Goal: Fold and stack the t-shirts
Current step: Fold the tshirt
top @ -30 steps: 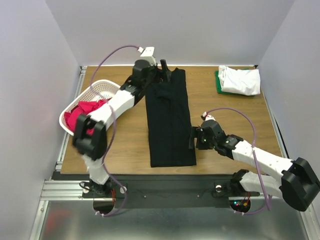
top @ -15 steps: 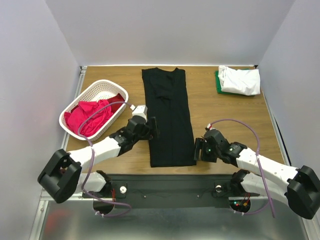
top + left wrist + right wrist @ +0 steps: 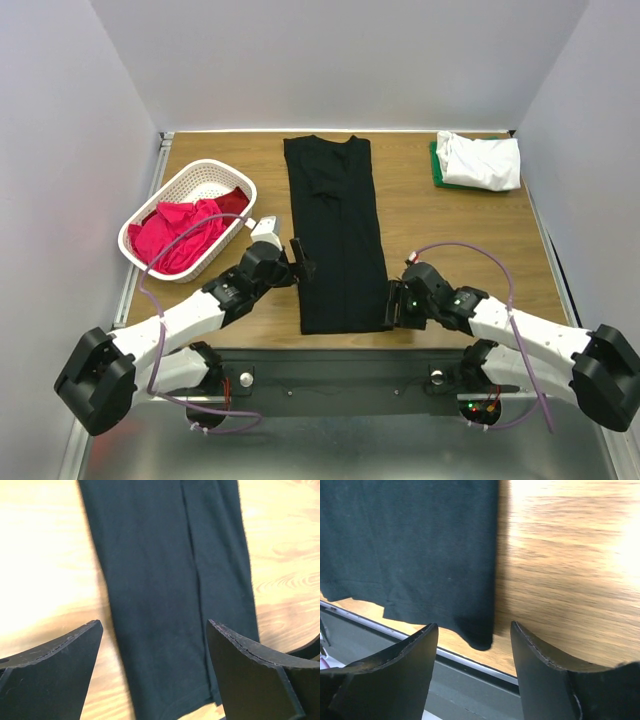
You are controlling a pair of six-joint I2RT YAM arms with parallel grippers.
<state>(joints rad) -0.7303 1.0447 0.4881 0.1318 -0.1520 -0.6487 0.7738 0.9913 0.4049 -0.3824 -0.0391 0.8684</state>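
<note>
From above we see a wooden counter (image 3: 450,230) boxed in by pale walls. The black t-shirt (image 3: 335,230) lies flat as a narrow strip between the left tool (image 3: 298,260) and the right tool (image 3: 392,303). Its long axis runs away from them, collar at the far end. In the left wrist view the fingers (image 3: 50,672) stand spread and hold nothing, with the shirt ahead. In the right wrist view the fingers (image 3: 385,675) are parted too, the shirt's hem corner just ahead.

A robotics lab cell, plain pale walls (image 3: 350,60) boxing in my wooden table (image 3: 450,230), aluminium framing (image 3: 130,378) along its near edge, purple cables (image 3: 465,243) looping above it
</note>
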